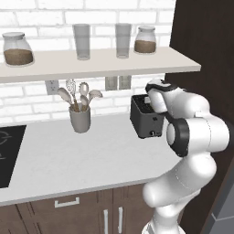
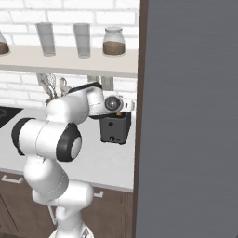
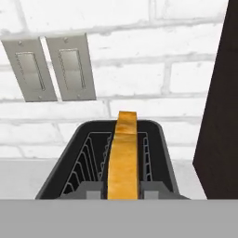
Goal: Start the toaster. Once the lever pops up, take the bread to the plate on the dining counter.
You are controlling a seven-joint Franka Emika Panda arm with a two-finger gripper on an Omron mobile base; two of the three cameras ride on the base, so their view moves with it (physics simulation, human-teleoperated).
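The dark grey toaster (image 1: 145,122) (image 2: 115,129) stands at the back right of the white worktop, against the brick wall. In the hand view I look down into its slots (image 3: 69,172). The bread (image 3: 124,153), a golden-tan slice, stands upright on edge in the toaster. My gripper (image 3: 123,189) (image 2: 118,111) hangs right over the toaster's top, its two fingertips (image 3: 92,188) pressed to either side of the slice, shut on it. My own arm hides part of the toaster's top, but its narrow face is mostly in plain view. The plate and the dining counter are out of view.
A tall dark cabinet side (image 1: 205,45) (image 3: 223,116) rises directly right of the toaster. Above it runs a shelf (image 1: 91,64) with jars and glasses. A grey utensil holder (image 1: 80,119) stands to the left, a black cooktop (image 1: 7,155) farther left. Wall switches (image 3: 49,67) are behind.
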